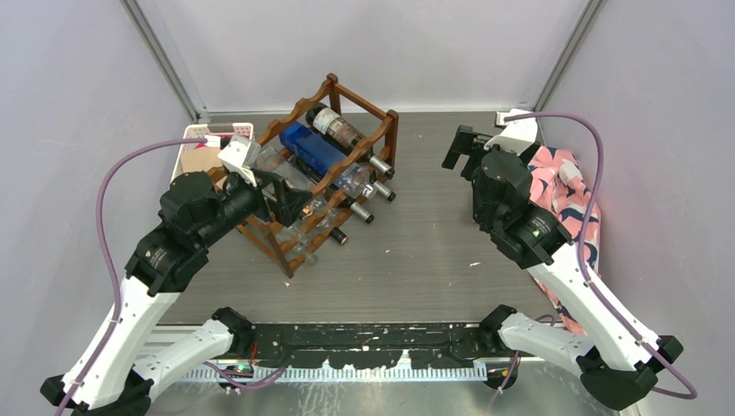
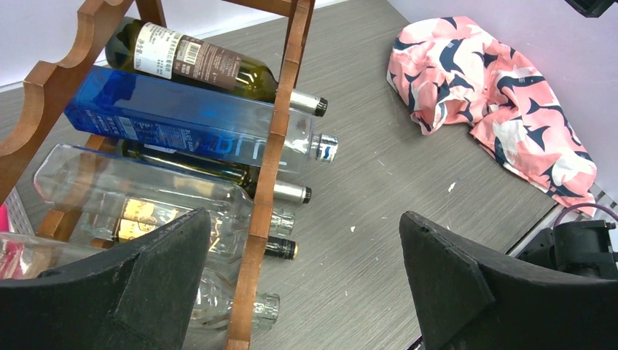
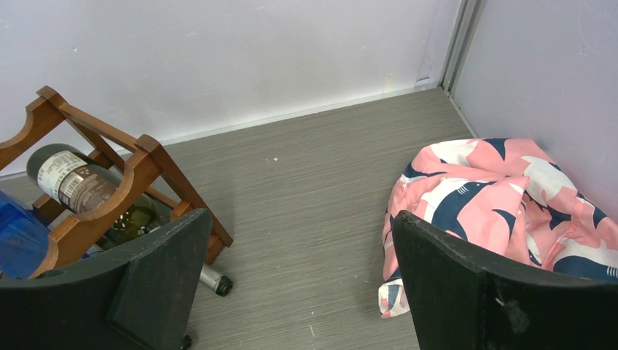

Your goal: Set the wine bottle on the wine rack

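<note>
Wine bottle (image 2: 197, 62), dark green and labelled, lies in the top row of the wine rack (image 2: 275, 146), above a blue bottle (image 2: 167, 117). I see the left end effector (image 2: 302, 255) spread and empty beside the rack. The right end effector (image 3: 299, 248) is likewise spread, well apart, over the worktop (image 3: 306, 168).

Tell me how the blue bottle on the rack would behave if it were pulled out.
The blue bottle looks like smooth glass, so it is probably slippery and could break if dropped. Its flat sides suggest it would not roll. It lies across the wine rack rails with its neck sticking out, so it may slide out lengthwise.
</note>
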Controlling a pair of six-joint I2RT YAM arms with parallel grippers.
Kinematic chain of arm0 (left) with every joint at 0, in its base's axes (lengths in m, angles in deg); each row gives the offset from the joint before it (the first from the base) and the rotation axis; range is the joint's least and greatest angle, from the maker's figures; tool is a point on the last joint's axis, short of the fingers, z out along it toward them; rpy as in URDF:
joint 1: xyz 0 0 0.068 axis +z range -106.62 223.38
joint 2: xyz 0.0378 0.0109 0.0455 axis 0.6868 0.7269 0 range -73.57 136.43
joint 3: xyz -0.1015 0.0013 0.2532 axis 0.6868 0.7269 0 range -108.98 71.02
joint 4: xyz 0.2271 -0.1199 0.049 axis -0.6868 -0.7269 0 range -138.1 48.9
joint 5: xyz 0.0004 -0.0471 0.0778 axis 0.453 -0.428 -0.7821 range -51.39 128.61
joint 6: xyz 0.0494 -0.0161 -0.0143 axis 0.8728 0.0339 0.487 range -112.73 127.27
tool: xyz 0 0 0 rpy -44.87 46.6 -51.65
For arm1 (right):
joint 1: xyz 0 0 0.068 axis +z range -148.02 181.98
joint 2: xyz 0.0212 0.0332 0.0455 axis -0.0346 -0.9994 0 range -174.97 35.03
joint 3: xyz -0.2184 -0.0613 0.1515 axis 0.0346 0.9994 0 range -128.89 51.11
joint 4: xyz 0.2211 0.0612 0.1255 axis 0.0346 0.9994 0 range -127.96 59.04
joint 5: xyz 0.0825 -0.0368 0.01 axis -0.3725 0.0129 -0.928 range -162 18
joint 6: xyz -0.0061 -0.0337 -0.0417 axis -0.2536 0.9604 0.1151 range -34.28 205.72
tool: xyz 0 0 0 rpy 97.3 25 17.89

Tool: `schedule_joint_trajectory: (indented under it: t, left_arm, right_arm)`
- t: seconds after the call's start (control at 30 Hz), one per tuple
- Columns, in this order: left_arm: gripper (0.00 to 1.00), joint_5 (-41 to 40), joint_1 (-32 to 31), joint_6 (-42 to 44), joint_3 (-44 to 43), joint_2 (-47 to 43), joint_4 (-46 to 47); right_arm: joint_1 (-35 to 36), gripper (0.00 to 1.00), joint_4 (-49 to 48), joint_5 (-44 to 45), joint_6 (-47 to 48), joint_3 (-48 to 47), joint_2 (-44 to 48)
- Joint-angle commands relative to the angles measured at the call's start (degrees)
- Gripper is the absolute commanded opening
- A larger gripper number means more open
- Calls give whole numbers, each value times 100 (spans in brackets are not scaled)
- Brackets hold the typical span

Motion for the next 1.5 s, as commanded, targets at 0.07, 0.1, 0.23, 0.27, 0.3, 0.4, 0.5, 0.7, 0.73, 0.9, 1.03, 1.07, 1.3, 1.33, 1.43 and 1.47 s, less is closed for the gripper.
schedule_joint_trajectory:
  t: [0.07,0.1,0.23,0.27,0.3,0.4,0.5,0.7,0.73,0.9,1.03,1.07,1.3,1.33,1.43,1.47]
  left_arm:
    - [100,85,32,-37,-18,-122,237]
    - [100,79,32,-43,-18,-126,232]
    - [100,84,34,-52,-26,-149,217]
    - [100,84,32,-54,-33,-152,217]
    - [100,89,33,-59,-35,-161,214]
    - [100,91,32,-63,-65,-187,196]
    - [100,77,33,-32,-159,-201,141]
    - [100,131,34,135,-752,-84,-64]
    - [100,143,37,177,-869,-54,-113]
    - [100,151,34,425,-1509,112,-336]
    - [100,113,37,593,-1942,221,-430]
    - [100,106,38,615,-2037,255,-441]
    - [100,170,32,800,-2729,614,-437]
    - [100,172,32,835,-2849,668,-473]
    - [100,184,34,860,-2951,694,-463]
    - [100,196,37,848,-2919,668,-432]
  right_arm:
    - [-23,100,-157,31,-117,-43,164]
    - [-23,100,-157,39,-125,-43,167]
    - [-21,100,-140,26,-139,-52,172]
    - [-25,100,-134,24,-140,-57,183]
    - [-23,100,-120,30,-140,-66,194]
    - [-19,100,-124,61,-119,-66,241]
    - [-24,100,-139,146,-29,-90,310]
    - [-24,100,-161,191,242,-501,342]
    - [-22,100,-165,217,309,-642,297]
    - [-22,100,-210,201,705,-1508,-27]
    - [-21,100,-202,90,731,-2105,-265]
    - [-17,100,-213,62,717,-2211,-311]
    - [-25,100,-210,-123,862,-3059,-747]
    - [-25,100,-205,-151,888,-3172,-795]
    - [-24,100,-216,-218,922,-3331,-834]
    - [-19,100,-229,-234,922,-3317,-815]
